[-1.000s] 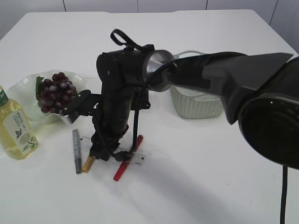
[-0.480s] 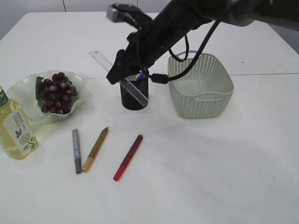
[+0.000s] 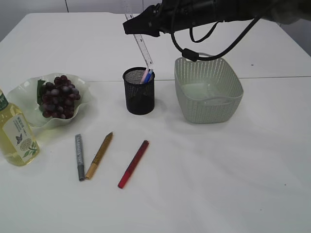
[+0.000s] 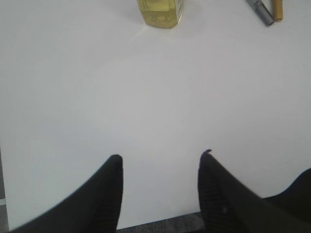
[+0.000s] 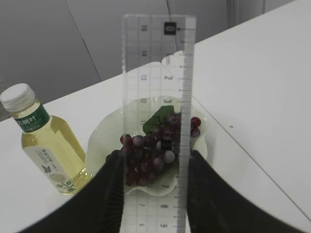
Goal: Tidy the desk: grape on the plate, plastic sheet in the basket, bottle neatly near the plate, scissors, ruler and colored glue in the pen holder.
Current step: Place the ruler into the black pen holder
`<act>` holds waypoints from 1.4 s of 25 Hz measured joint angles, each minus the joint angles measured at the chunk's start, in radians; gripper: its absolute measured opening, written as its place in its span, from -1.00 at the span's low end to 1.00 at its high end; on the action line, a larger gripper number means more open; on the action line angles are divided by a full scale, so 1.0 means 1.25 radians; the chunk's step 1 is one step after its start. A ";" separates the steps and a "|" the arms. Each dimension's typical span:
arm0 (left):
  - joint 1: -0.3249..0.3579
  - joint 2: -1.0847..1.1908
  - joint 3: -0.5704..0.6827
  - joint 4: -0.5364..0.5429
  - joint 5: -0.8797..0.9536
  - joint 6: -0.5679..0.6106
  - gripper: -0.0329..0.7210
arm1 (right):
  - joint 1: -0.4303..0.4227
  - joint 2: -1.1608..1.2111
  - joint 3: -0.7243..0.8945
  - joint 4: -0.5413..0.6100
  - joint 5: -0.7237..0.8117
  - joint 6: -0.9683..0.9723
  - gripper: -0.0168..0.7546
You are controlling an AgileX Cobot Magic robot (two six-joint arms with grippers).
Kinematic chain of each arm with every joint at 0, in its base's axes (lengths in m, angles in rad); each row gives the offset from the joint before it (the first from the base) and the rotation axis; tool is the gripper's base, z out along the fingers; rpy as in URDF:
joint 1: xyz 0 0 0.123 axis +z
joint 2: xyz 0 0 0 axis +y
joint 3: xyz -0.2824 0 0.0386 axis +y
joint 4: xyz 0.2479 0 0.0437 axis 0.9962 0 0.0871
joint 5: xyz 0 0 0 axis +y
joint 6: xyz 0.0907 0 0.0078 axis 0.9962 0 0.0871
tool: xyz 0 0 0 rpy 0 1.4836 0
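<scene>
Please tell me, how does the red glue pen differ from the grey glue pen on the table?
The red glue pen is red, while the grey glue pen is grey. The red one lies slanted, its upper end leaning right; the grey one lies almost straight up and down in the exterior view. The grey pen lies beside the gold pen, nearly touching it at the lower end; the red pen lies apart and alone. Both lie flat on the white table, outside the pen holder.

Colours on the white table [image 3: 204, 184]

Clear ruler [image 3: 140, 41], black mesh pen holder [image 3: 139, 92], pale green basket [image 3: 209, 90], dark purple grapes [image 3: 58, 96], yellow bottle [image 3: 16, 133]; grey [image 3: 79, 157], gold [image 3: 99, 155], red glue pens [image 3: 133, 164].
</scene>
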 joint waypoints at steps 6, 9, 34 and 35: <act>0.000 0.000 0.000 0.000 0.000 0.000 0.07 | 0.000 0.072 -0.002 0.181 -0.009 -0.155 -0.28; 0.000 0.000 0.000 0.000 0.000 0.000 0.07 | 0.000 0.109 -0.028 0.243 -0.016 -0.198 -0.28; 0.000 0.000 0.000 0.000 0.000 0.000 0.07 | 0.000 0.252 -0.143 0.297 -0.111 -0.290 -0.26; 0.000 0.000 0.000 0.000 0.000 0.000 0.07 | 0.000 0.252 -0.143 0.299 -0.112 -0.290 -0.26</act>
